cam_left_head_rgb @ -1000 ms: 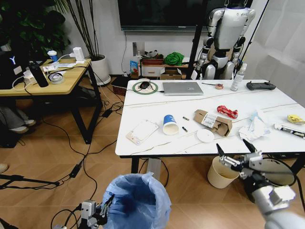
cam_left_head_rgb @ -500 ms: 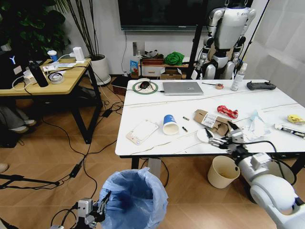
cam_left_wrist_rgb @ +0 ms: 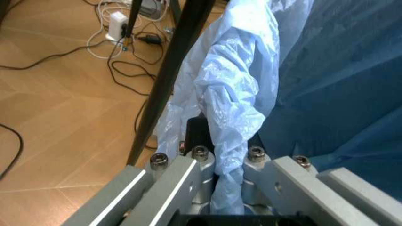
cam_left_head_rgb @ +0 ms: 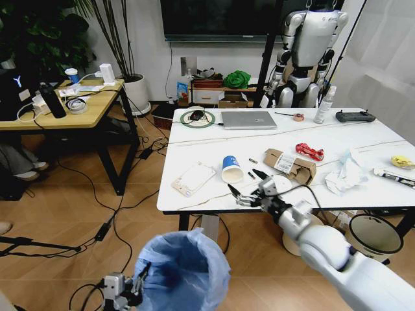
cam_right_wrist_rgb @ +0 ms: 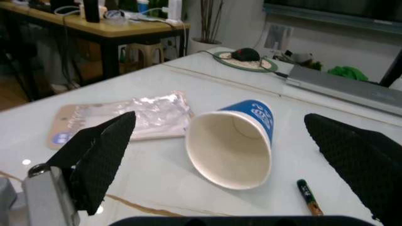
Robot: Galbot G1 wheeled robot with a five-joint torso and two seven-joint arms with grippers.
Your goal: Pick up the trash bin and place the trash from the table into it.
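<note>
My right pincer (cam_left_head_rgb: 246, 188), spread wide and empty, faces the tipped blue-and-white paper cup (cam_left_head_rgb: 231, 170) at 12 o'clock. My left pincer (cam_left_head_rgb: 127, 290) clamps the crinkly light-blue liner of the small round trash bin (cam_left_head_rgb: 183, 273).

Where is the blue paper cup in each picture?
Head view: the blue paper cup lies on its side on the white table, near the front edge, just ahead of the open right tool.
Right wrist view: the cup sits mid-picture, mouth toward the camera, between the tool's two black fingers.
Left wrist view: not in it.
Shared landmark: the pink-white packet beside the cup.
</note>
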